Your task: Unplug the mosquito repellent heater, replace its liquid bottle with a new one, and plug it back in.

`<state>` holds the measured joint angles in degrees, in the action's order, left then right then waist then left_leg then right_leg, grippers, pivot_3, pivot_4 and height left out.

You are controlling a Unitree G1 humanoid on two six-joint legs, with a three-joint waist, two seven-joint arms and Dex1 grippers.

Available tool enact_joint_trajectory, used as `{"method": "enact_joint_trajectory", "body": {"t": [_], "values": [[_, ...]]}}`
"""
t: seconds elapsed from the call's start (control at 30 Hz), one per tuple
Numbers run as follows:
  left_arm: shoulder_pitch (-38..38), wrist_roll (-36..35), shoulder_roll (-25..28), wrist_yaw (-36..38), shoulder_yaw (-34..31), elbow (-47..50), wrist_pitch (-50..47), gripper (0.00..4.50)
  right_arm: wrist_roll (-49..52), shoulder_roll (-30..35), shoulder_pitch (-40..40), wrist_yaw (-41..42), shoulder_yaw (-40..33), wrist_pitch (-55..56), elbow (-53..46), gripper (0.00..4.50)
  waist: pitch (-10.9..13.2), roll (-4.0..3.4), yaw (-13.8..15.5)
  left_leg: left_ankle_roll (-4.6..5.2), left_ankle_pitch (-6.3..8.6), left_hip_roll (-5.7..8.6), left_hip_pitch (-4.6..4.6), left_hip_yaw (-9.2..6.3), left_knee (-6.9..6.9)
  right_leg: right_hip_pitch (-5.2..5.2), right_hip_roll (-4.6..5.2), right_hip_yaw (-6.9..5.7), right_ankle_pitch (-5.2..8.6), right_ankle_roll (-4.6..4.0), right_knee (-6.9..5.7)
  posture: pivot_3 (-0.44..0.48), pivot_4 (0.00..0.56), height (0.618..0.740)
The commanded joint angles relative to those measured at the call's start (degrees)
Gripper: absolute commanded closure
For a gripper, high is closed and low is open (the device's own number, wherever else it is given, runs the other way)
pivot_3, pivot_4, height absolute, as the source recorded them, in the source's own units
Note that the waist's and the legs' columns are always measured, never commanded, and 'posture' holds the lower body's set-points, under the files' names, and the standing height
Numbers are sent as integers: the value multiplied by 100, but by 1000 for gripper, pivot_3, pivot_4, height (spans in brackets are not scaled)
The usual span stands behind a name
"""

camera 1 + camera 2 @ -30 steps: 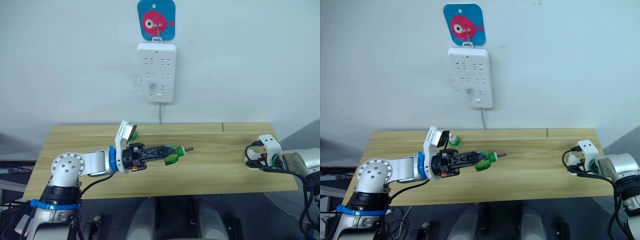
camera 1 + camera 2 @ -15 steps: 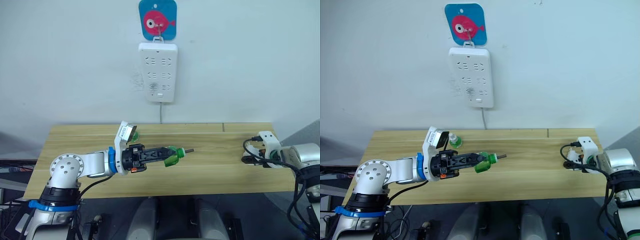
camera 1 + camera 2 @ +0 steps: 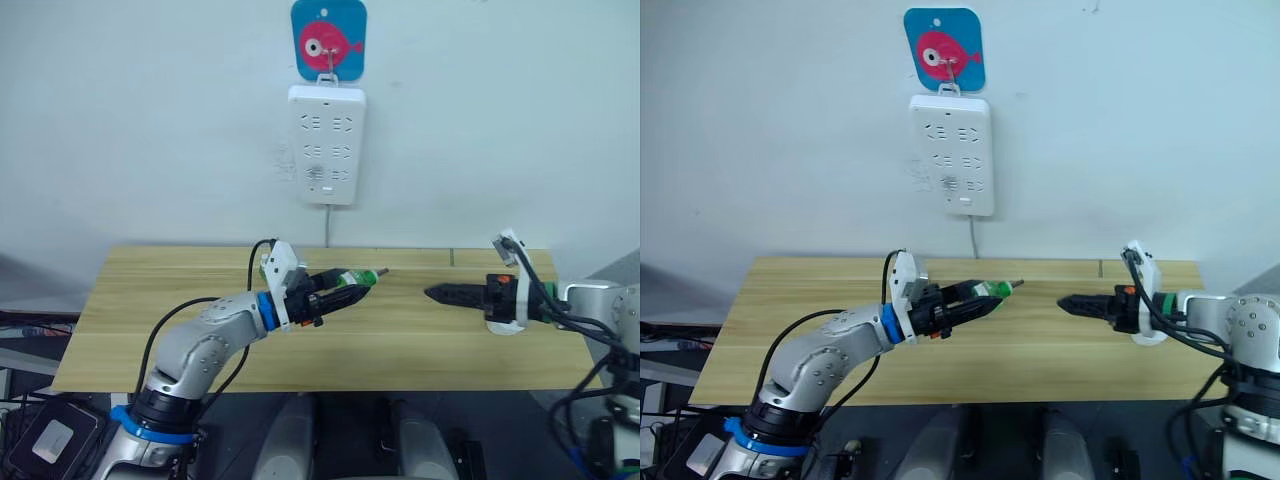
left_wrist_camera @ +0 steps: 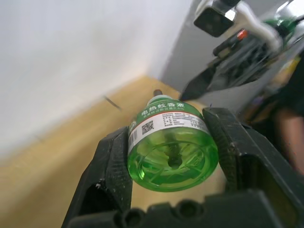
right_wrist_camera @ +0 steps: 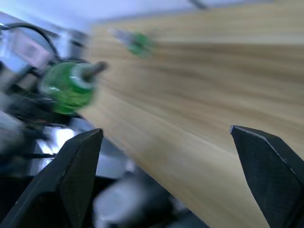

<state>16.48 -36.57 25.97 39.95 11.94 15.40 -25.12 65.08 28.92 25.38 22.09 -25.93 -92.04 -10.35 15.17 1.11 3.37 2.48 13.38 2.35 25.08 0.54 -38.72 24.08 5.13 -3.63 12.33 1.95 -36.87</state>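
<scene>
The left tool (image 3: 345,293) grips a green bottle (image 4: 171,142) sideways above the surface (image 3: 200,340), wick aimed at the right tool (image 3: 432,293), which faces it nearby, fingers spread and empty. The heater (image 3: 505,318) sits under the right wrist.

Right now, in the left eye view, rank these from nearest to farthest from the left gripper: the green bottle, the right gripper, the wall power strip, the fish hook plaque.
1. green bottle: clamped in the left gripper.
2. right gripper: across the table, to its right.
3. power strip: on the wall above.
4. fish plaque: higher, above the strip.
</scene>
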Motion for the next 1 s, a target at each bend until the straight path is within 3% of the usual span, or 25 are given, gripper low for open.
{"method": "enact_joint_trajectory", "body": {"t": [0.03, 0.13, 0.2, 0.47, 0.8, 0.93, 1.0], "values": [[12, 1039, -83, 202, 225, 99, 1196, 2194, 1710, -216, 48, -1207, -361, 84, -45, 21, -2, -3, 12, 1, 1, 1, 0, 0, 0, 0, 0, 0, 0, 0, 0, 113, 201, 740], [30, 1905, -96, 314, 415, -242, 2221, 2194, 3964, 32, -324, -2883, 415, 1431, -126, 21, -5, -7, 7, 4, 2, 2, 0, -1, 1, 0, 1, -1, 0, 0, -1, 115, 201, 740], [52, 2102, -181, 340, 417, -384, 2539, 2194, 4676, 186, -466, -3607, 827, 2131, -298, 21, -5, -7, -12, 6, 2, 1, 0, 1, 4, 1, 1, -1, 0, 0, -2, 106, 201, 740], [223, 2265, -541, 419, 344, -457, 2838, 2194, 4792, 95, -479, -4380, 1465, 3225, -733, 21, -5, -7, -64, 9, 2, -3, -1, 0, -1, 1, -8, -6, 1, 3, -10, 81, 203, 740], [273, 2287, -708, 474, 340, -421, 2811, 2194, 4792, -102, -595, -4613, 1755, 3750, -975, 21, -5, -7, -123, 12, 3, -2, -1, -1, -3, -1, -12, -5, 0, 6, -12, 69, 207, 740], [236, 2263, -740, 447, 306, -400, 2759, 2194, 4792, -163, -669, -4546, 1703, 3763, -1026, 950, -5, -7, -135, 12, 3, -2, -1, -3, -3, -1, -14, -6, 0, 6, -12, 69, 207, 740], [240, 2270, -751, 441, 298, -402, 2761, 2194, 4792, -220, -699, -4532, 1689, 3770, -1049, 1719, -5, -7, -145, 12, 3, -2, -1, -4, -3, -1, -14, -6, 0, 6, -12, 71, 209, 740]]}}
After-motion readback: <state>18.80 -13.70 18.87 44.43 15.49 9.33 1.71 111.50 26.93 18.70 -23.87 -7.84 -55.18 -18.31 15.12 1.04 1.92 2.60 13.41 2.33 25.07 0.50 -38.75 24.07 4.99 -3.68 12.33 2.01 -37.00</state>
